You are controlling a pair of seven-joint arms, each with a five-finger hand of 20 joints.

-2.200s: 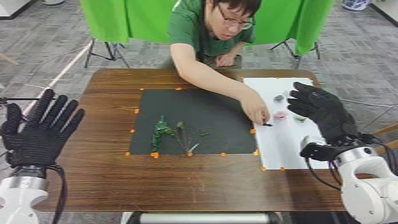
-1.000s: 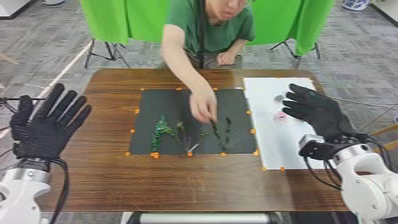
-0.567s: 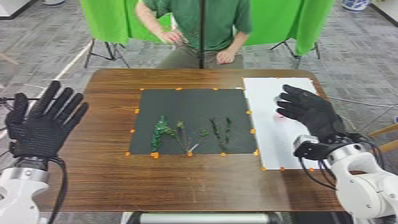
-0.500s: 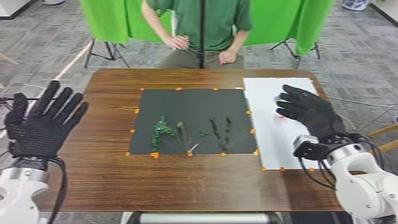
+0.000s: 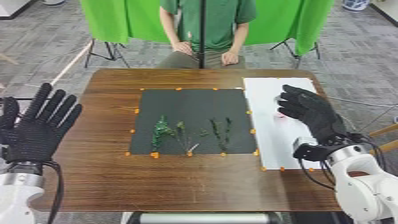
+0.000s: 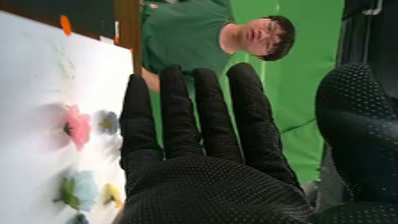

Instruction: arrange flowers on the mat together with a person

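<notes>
Green stems (image 5: 161, 132): near edge of mat (image 5: 191, 104), seemingly done.
Right hand (image 6: 213, 187): wide, empty.
Pink flower (image 6: 80, 129): likely next, needs gentle pinch.

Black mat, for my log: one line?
leafy green stems on black mat; pink flower on white sheet; black-gloved right hand open near sheet

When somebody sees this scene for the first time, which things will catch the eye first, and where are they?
Probably the bright green curtain behind the table comes first, then the black-gloved left robot hand and right robot hand at either side. Next is the dark mat with green stems on its near part, and the pink flower on the white sheet to its right.
</notes>
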